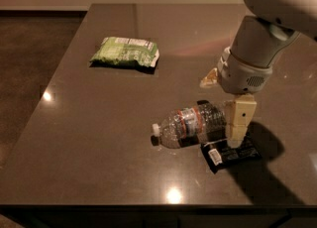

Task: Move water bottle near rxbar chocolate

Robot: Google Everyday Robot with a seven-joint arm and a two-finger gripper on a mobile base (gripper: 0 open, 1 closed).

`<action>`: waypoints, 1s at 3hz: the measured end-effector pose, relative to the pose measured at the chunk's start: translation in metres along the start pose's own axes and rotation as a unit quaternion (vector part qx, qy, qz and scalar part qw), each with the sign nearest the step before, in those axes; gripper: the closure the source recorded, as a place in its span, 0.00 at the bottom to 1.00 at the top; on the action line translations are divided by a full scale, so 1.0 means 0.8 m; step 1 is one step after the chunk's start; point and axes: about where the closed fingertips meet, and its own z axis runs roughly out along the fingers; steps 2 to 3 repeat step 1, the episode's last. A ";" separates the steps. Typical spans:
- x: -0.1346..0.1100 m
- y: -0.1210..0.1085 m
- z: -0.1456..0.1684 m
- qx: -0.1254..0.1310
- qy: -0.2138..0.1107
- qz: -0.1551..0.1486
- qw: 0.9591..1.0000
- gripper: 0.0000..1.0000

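Note:
The water bottle [190,124] lies on its side on the dark table [99,138], white cap pointing left and base toward the right. The rxbar chocolate [232,153], a small black wrapper with a white barcode patch, lies just in front of and to the right of the bottle's base, touching or nearly touching it. My gripper [220,113] hangs over the bottle's base end. One cream finger [238,120] stands at the near side of the base and the other [209,79] sits well behind it. The jaws are spread wider than the bottle.
A green-and-white snack bag [126,51] lies at the back left of the table. The table's front edge [148,204] runs just below the rxbar, and its left edge slants toward the floor at the left. The arm's white body [277,19] fills the upper right.

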 end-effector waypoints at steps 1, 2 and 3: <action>0.000 0.000 0.000 0.000 0.000 0.000 1.000 0.00; 0.000 0.000 0.000 0.000 0.000 0.000 1.000 0.00; 0.000 0.000 0.000 0.000 0.000 0.000 1.000 0.00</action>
